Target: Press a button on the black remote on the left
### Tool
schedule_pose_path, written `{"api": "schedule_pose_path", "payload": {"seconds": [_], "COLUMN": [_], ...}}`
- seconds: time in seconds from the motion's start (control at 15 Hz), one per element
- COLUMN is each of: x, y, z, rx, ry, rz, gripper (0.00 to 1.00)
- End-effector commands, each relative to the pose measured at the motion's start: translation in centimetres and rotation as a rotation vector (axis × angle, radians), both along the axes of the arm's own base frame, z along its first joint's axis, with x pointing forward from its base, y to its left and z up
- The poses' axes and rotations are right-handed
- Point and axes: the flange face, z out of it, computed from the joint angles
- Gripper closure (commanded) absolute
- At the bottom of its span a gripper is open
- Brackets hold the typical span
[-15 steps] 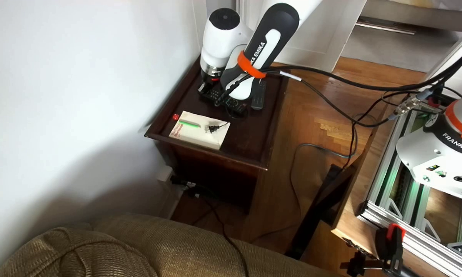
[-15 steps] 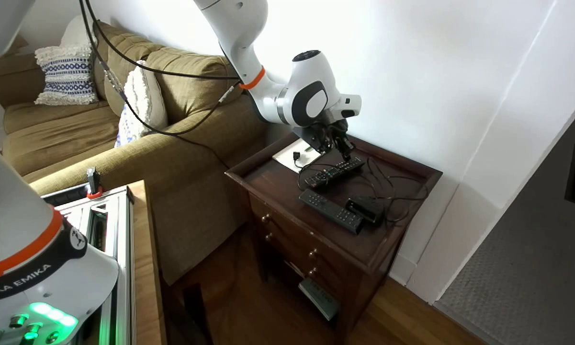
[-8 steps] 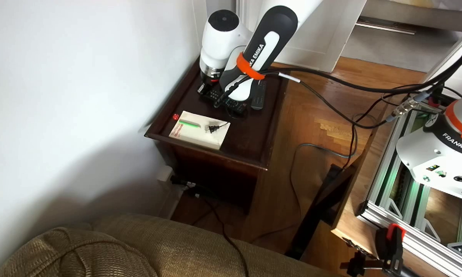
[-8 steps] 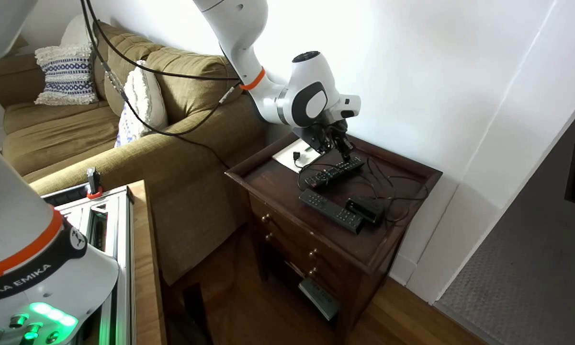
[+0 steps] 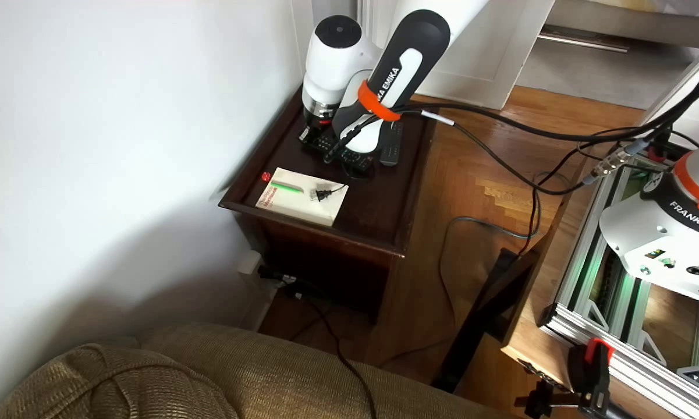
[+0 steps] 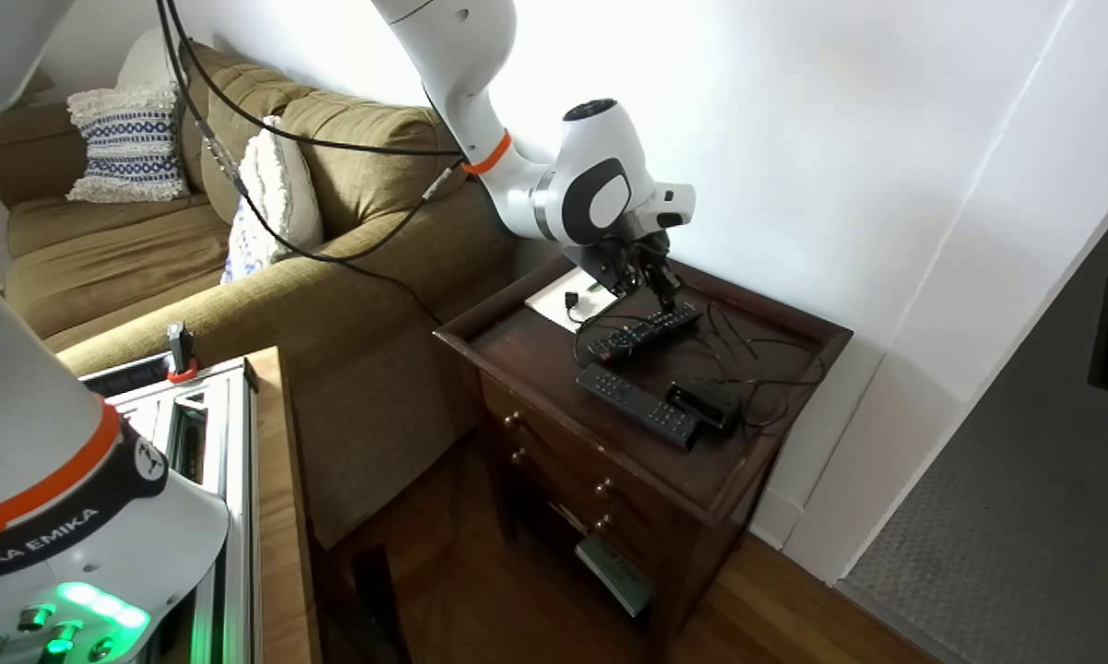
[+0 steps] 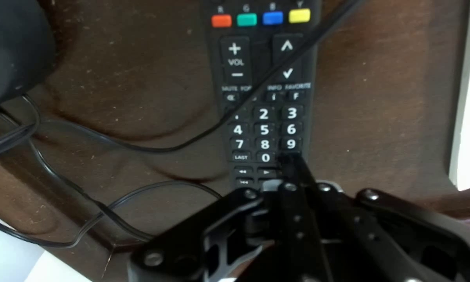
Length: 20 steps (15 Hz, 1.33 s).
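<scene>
The long, slim black plastic remote [image 7: 264, 107] lies under your closed, empty black fingers [image 7: 297, 168], tips beside its 9 key [image 7: 291, 143], contact unclear. Pressing seems in hand: push straight down, then lift.

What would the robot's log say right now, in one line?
goal: press button, black remote | gripper: shut, just below 9 key in wrist view | cable: crosses over remote | touching keys: can't tell

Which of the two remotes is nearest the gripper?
The wall-side remote: it lies under the gripper, and a cable crosses it. The drawer-side remote lies clear of the gripper.
</scene>
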Motion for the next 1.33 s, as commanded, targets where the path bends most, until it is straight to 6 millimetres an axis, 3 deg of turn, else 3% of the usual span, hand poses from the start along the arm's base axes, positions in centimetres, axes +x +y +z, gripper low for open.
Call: {"api": "schedule_pose_path", "payload": {"seconds": [0.0,0.27,0.47,0.67,1.07,1.13,1.27], "x": [-0.7,-1.2,-1.0,0.0,-0.2,-0.3,-0.7], "y": [-0.7,-0.8,-0.3,0.1,-1.0,-1.0,-1.3], "z": [-2.9,-3.9,-2.9,0.5,7.8,8.9,10.7], "rx": [-0.034,-0.069,-0.065,-0.044,-0.056,-0.063,-0.102], "ry": [0.019,0.025,0.016,-0.033,0.033,0.056,0.107], "rz": [-0.015,0.000,0.003,-0.005,-0.050,-0.064,-0.120], "gripper": [1.00,1.00,1.00,1.00,1.00,0.74,0.68]}}
